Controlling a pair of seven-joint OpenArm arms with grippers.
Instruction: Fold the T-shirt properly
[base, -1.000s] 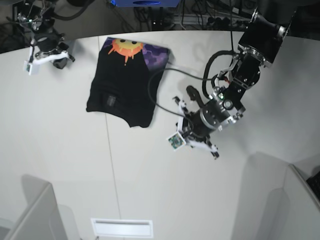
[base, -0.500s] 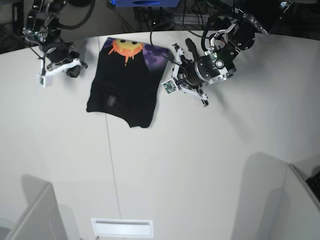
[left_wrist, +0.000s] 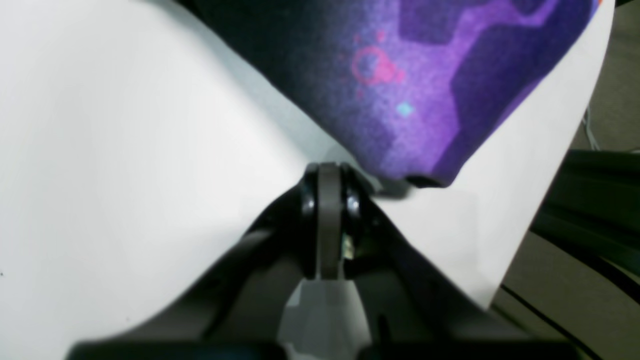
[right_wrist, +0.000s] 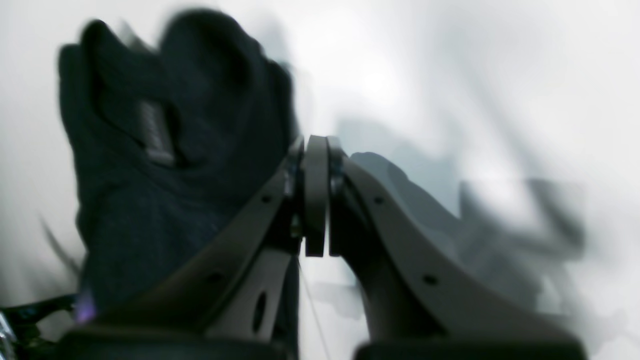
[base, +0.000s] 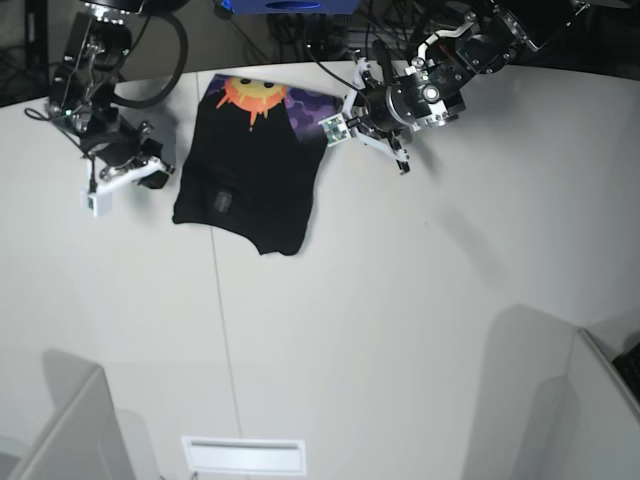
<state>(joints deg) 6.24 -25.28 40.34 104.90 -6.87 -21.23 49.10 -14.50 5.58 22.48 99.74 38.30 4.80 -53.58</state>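
Bright, even overhead light on the white desk (base: 400, 300); soft shadows lower corners; right wrist view badly motion-blurred, left wrist view soft

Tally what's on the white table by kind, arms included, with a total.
T-shirt: 1, black with sun and purple print
Robot end effectors: 2, the left end effector and the right end effector, both shut, holding nothing
Total: 3
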